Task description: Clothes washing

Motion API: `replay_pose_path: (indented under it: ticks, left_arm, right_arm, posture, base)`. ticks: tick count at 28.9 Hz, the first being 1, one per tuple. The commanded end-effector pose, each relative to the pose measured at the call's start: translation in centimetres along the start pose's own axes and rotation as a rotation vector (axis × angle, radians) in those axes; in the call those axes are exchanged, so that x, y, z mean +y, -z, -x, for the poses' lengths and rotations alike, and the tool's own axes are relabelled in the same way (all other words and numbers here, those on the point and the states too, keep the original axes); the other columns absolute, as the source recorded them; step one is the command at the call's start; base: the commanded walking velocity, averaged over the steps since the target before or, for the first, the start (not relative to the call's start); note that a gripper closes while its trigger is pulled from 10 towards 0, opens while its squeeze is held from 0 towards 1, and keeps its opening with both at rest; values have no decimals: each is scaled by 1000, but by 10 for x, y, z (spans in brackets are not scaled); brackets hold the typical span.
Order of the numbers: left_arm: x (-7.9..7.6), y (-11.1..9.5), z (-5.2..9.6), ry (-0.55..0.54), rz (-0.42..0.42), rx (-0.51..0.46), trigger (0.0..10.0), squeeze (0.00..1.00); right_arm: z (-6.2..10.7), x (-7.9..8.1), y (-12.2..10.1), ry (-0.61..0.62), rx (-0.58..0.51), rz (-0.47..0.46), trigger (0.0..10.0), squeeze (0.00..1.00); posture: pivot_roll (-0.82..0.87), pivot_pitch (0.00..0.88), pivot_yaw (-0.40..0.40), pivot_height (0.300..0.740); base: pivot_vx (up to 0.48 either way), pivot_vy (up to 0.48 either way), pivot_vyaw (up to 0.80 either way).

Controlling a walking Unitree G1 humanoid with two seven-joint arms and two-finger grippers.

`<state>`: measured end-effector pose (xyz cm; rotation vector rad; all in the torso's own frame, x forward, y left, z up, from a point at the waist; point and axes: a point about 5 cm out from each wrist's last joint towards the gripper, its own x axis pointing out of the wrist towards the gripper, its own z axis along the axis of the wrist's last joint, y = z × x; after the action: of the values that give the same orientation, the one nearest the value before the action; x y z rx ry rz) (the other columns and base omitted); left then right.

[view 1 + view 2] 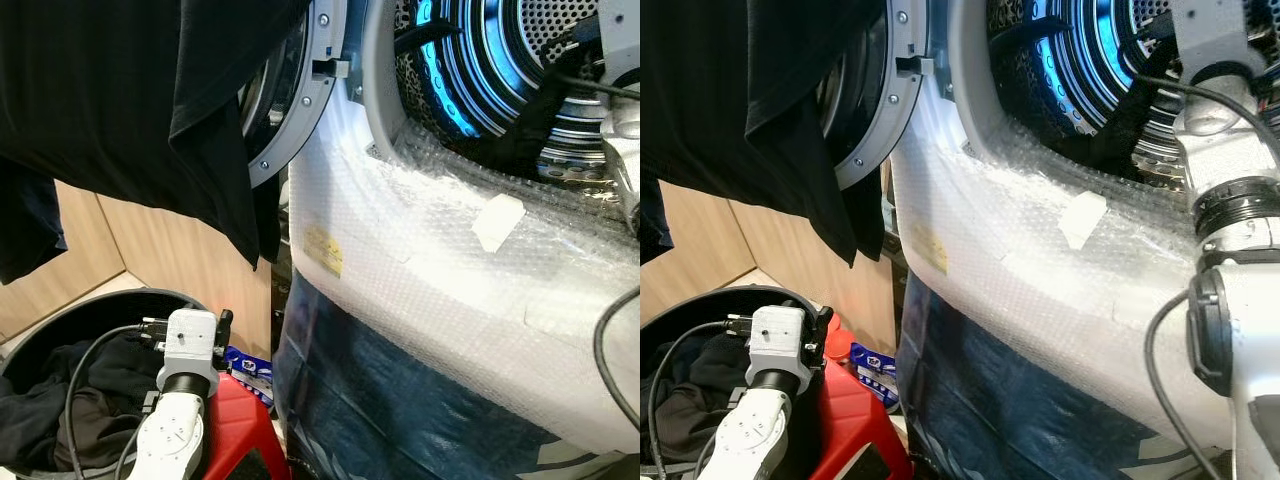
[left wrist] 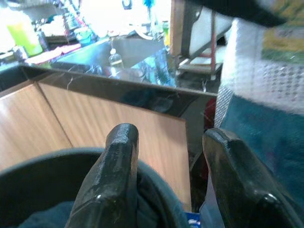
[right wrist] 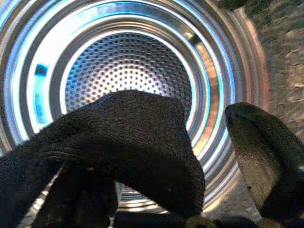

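Observation:
The washing machine's drum (image 1: 500, 60) glows blue behind its open door (image 1: 300, 110). My right arm (image 1: 1230, 200) reaches into the drum. My right gripper (image 3: 190, 128) is open, and a black knit garment (image 3: 128, 137) lies draped over one finger, hiding it. The other finger (image 3: 266, 156) is bare. That garment (image 1: 1140, 110) trails over the drum's lip. My left gripper (image 2: 171, 137) hangs open and holds nothing above the dark laundry basket (image 1: 100, 300), which holds dark clothes (image 1: 60, 400).
A large black garment (image 1: 150, 100) hangs across the upper left, over the door. Bubble wrap (image 1: 450, 260) covers the machine's front. A red plastic jug and a blue packet (image 1: 245, 365) sit between basket and machine. Wooden cabinets (image 1: 150, 250) stand behind.

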<state>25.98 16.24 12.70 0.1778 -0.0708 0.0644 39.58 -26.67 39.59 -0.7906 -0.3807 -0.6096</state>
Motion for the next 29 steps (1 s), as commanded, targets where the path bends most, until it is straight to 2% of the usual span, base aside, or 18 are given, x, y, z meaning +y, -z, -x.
replay_pose_path:
  ticks: [1, 2, 6, 7, 9, 10, 11, 12, 15, 18, 20, 21, 22, 23, 24, 25, 27, 29]
  left_arm:
    - [-1, 1, 2, 19, -21, 13, 10000, 0]
    - [-1, 1, 3, 24, -22, 15, 10000, 0]
    - [-2, 1, 2, 42, -34, 15, 10000, 0]
    - [-4, -1, 2, 54, -44, 7, 10000, 0]
    - [-4, -2, 2, 58, -47, 4, 10000, 0]
    - [-4, -2, 2, 58, -46, 4, 10000, 0]
    - [-4, -2, 2, 58, -45, 3, 10000, 0]
    - [-4, -2, 2, 58, -45, 3, 10000, 0]
    - [-4, -4, 0, 57, -46, -2, 10000, 0]
    - [-2, -6, 0, 48, -46, -4, 10000, 0]
    - [-1, -6, 0, 45, -46, -5, 10000, 0]
    - [0, -6, -1, 42, -47, -5, 10000, 0]
    - [0, -6, -1, 42, -47, -5, 10000, 0]
    - [0, -6, 0, 41, -47, -4, 10000, 0]
    - [0, -6, -1, 39, -48, -3, 10000, 0]
    - [0, -6, -1, 39, -48, -3, 10000, 0]
    - [1, -6, -1, 39, -50, -3, 10000, 0]
    - [1, -8, -2, 40, -49, -5, 10000, 0]
  right_arm:
    - [0, -5, 4, 27, -15, 37, 10000, 1000]
    - [1, -4, 4, 33, -42, 101, 10000, 1000]
    - [3, 1, 1, 24, -106, 246, 10000, 1000]
    - [5, 7, -12, 40, -275, 497, 10000, 1000]
    - [8, 12, -19, 48, -396, 662, 10000, 1000]
    - [8, 14, -21, 49, -424, 698, 10000, 1000]
    - [10, 18, -23, 42, -485, 797, 10000, 1000]
    - [10, 18, -23, 42, -485, 797, 10000, 1000]
    - [16, 29, -23, 11, -646, 1064, 10000, 1000]
    - [17, 32, -22, -7, -713, 1177, 10000, 1000]
    - [17, 31, -22, -4, -721, 1191, 10000, 1000]
    - [16, 30, -24, 11, -749, 1250, 10000, 1000]
    - [16, 30, -24, 11, -749, 1250, 10000, 1000]
    - [16, 30, -25, 16, -765, 1296, 10000, 43]
    - [15, 29, -27, 20, -781, 1344, 10000, 0]
    - [15, 28, -28, 20, -782, 1350, 10000, 0]
    - [14, 30, -30, -7, -801, 1467, 10000, 0]
    - [15, 32, -33, -14, -859, 1504, 10000, 0]
  posture:
    - [52, 0, -21, 740]
    - [48, 0, -13, 740]
    - [47, 0, -7, 740]
    - [48, 0, -5, 740]
    - [48, 0, -5, 740]
    - [48, 0, -5, 740]
    - [48, 0, -5, 740]
    - [48, 0, -5, 740]
    - [55, 0, -18, 740]
    - [58, 0, -21, 740]
    - [59, 0, -21, 740]
    - [59, 0, -20, 740]
    - [59, 0, -20, 740]
    - [59, 0, -19, 740]
    - [60, 0, -19, 740]
    - [60, 0, -19, 740]
    - [57, 0, -10, 740]
    - [57, 0, -10, 740]
  base:
    - [0, 0, 0]
    - [0, 0, 0]
    - [0, 0, 0]
    - [0, 0, 0]
    - [0, 0, 0]
    - [0, 0, 0]
    - [0, 0, 0]
    - [0, 0, 0]
    - [0, 0, 0]
    - [0, 0, 0]
    - [0, 0, 0]
    - [0, 0, 0]
    - [0, 0, 0]
    - [0, 0, 0]
    - [0, 0, 0]
    - [0, 0, 0]
    - [0, 0, 0]
    - [0, 0, 0]
